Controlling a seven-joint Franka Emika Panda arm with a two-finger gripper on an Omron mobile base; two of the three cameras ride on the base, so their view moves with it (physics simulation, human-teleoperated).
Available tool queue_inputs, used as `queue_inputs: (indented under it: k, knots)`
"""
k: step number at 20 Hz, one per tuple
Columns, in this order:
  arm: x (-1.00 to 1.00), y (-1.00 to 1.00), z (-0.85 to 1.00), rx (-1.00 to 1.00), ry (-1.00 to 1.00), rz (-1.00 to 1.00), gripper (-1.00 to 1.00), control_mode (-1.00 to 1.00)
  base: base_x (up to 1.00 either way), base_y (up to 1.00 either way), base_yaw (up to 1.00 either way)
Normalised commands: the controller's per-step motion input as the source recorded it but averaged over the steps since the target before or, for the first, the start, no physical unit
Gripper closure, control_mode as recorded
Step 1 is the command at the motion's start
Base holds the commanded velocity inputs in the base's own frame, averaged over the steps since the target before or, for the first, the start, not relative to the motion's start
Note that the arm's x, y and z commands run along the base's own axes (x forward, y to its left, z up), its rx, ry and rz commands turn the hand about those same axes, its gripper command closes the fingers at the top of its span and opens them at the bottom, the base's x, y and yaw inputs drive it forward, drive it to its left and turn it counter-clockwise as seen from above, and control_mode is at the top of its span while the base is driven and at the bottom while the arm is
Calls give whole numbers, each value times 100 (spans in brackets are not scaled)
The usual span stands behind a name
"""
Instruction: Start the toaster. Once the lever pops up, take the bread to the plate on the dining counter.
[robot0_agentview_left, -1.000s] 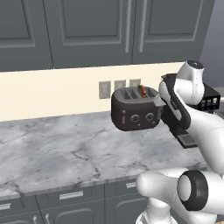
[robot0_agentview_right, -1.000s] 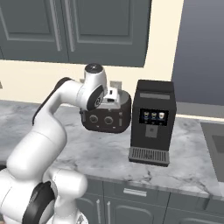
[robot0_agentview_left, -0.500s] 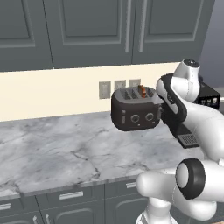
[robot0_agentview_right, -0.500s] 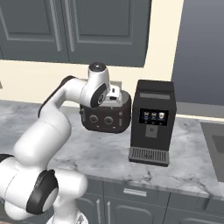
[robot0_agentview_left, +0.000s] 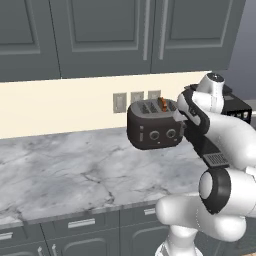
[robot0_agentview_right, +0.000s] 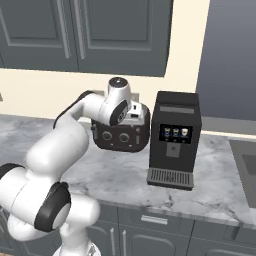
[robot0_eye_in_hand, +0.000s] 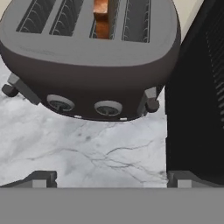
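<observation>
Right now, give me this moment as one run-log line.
phase: approaching toaster | gripper: open, empty, above the front face | bread: in third slot | lever: not pressed yet | right of toaster: coffee machine

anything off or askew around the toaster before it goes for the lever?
Nothing stands out. The toaster sits upright on the marble worktop beside the coffee machine, with the bread seated in one slot and no spills.

A grey-veined white marble worktop (robot0_agentview_left: 75, 175) over dark grey drawer fronts carries a squat black rounded four-slot toaster (robot0_agentview_left: 154, 127) and, just beside it, a taller boxy black appliance (robot0_agentview_right: 175, 140) with lit buttons
</observation>
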Motion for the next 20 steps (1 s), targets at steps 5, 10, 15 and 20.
queue_inputs:
  k: [5, 10, 15, 20]
  knots:
    - [20, -5, -25, 0, 0, 0, -100, -100, 0, 0, 0]
    - [30, 0, -16, 0, 0, 0, -100, -100, 0, 0, 0]
    - [21, 0, -10, 0, 0, 0, -100, -100, 0, 0, 0]
    - [9, 0, -9, 0, 0, 0, -100, -100, 0, 0, 0]
